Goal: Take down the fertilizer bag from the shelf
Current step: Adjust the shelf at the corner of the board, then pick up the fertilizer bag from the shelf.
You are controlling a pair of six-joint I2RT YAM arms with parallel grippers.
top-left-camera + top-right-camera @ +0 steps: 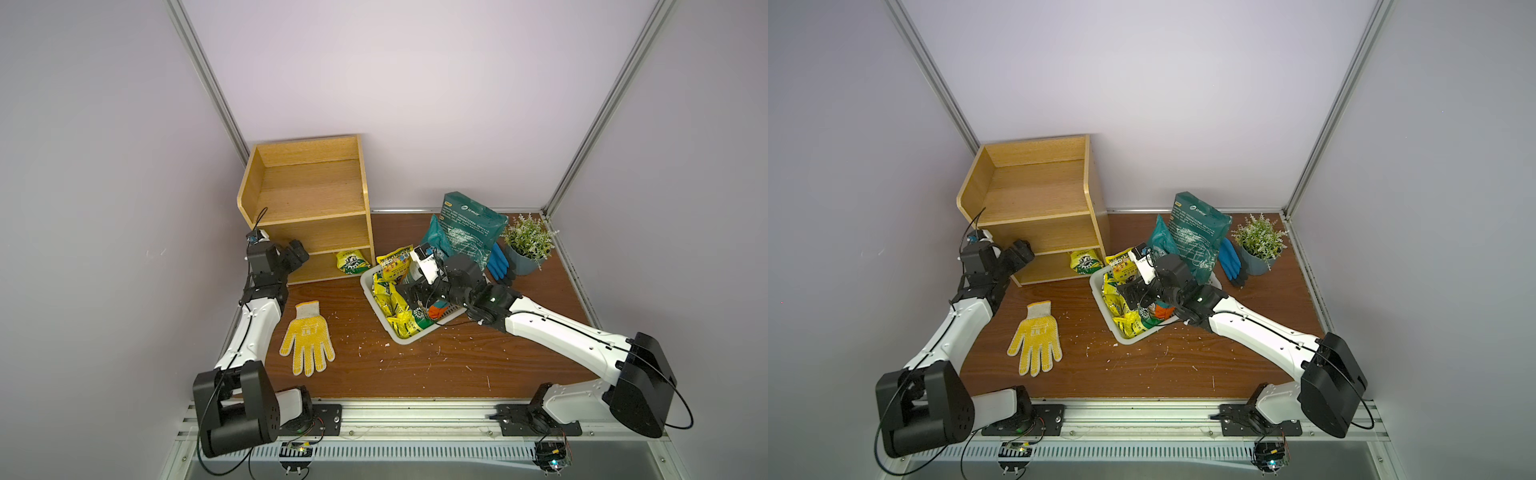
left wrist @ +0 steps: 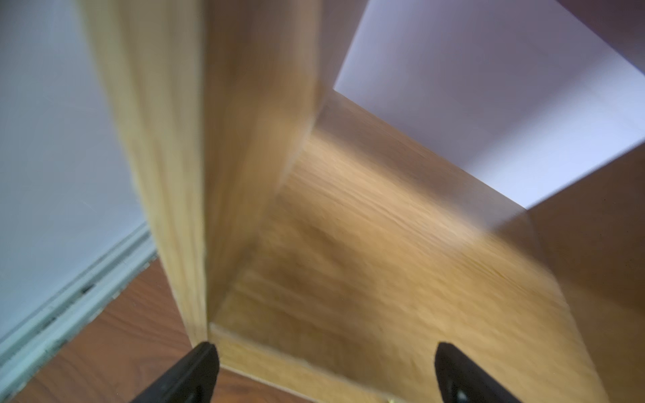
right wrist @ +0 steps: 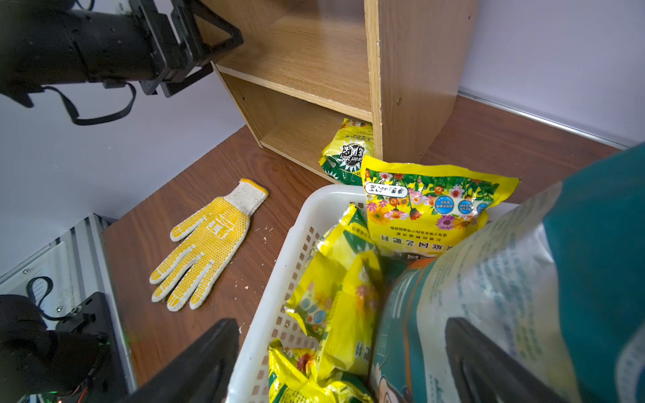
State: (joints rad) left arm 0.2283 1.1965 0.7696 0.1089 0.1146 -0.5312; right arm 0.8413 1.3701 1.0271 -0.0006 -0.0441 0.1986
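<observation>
In both top views, a light-wood shelf (image 1: pixel 316 195) (image 1: pixel 1034 195) with three tiers is standing on a brown counter (image 1: pixel 415 365), left of centre in the frame. Its top and middle tiers are showing nothing on them. The fertilizer bag (image 1: pixel 352 262) (image 1: pixel 1086 262), yellow and green, is sitting in the bottom tier, pushed to the right end against the side board. The right wrist view is showing it (image 3: pixel 349 150) with its lower edge reaching the shelf's front lip. Whether it is lying flat or leaning back cannot be told.

The left tool (image 1: pixel 297 251) (image 2: pixel 324 359) is hovering at the shelf's front left corner, jaws spread wide and gripping nothing, facing into a bare wooden compartment. From it, the bag is lying to the right along the shelf front and lower.

The right tool (image 1: pixel 411 291) (image 3: pixel 342 349) is hanging over a white basket (image 1: pixel 399 338) of other yellow bags, just right of the shelf. Its jaws are spread too and are clamping nothing. From it, the bag is lying toward the upper left.

Both tools are looking about equally near, but the left one is likely better placed, already facing the open front.
</observation>
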